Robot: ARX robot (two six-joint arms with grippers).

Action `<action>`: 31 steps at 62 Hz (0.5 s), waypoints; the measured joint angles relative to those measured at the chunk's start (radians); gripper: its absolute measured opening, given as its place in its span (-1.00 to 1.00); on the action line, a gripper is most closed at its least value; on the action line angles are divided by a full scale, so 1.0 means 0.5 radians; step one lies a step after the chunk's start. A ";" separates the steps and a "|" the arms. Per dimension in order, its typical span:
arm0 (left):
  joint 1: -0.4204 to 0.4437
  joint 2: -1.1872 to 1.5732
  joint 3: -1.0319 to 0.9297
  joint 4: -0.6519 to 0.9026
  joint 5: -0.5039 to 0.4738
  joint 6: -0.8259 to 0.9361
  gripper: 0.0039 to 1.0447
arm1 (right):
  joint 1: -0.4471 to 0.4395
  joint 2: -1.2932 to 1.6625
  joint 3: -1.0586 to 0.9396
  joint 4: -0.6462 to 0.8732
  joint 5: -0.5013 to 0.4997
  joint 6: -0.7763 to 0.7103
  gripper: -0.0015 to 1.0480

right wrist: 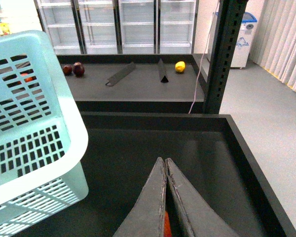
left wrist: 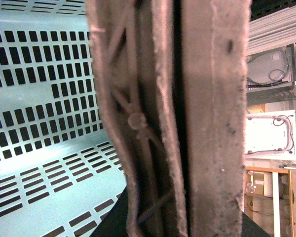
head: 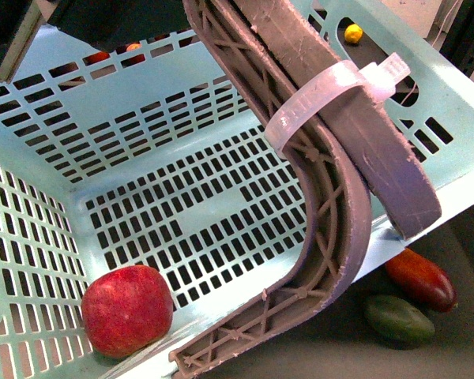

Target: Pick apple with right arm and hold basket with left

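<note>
The red apple [head: 126, 309] with yellowish streaks lies inside the pale turquoise basket [head: 450, 87], in its near left corner. The basket hangs tilted. Its brown-grey ribbed handles [head: 332, 197] are bound by a white zip tie [head: 324, 95]. In the left wrist view the handles [left wrist: 207, 113] fill the middle of the picture and my left gripper [left wrist: 180, 222] is shut on them, its dark fingers showing only at the edges. My right gripper [right wrist: 165, 160] is shut with nothing held, over a dark bin beside the basket's wall [right wrist: 64, 123]. A sliver of red-orange shows below its fingers.
A red-orange mango [head: 420, 278] and a green fruit [head: 397, 320] lie on the dark surface right of the basket. A yellow fruit [right wrist: 180, 66] and dark red fruits [right wrist: 75, 69] sit on the far shelf. A black post [right wrist: 222, 54] stands behind the bin's rim [right wrist: 246, 148].
</note>
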 joint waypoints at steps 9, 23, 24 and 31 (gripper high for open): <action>0.000 0.000 0.000 0.000 0.000 0.002 -0.71 | 0.000 -0.287 0.001 -0.337 0.001 0.001 -0.96; 0.000 0.000 0.000 0.000 0.001 -0.004 -0.71 | 0.000 -0.351 0.001 -0.362 0.002 0.000 -0.72; 0.000 0.000 0.000 0.000 -0.002 -0.001 -0.71 | 0.000 -0.350 0.001 -0.362 0.002 0.000 -0.65; 0.000 0.000 0.000 0.000 -0.002 0.005 -0.71 | 0.000 -0.351 0.001 -0.362 0.002 0.000 -0.32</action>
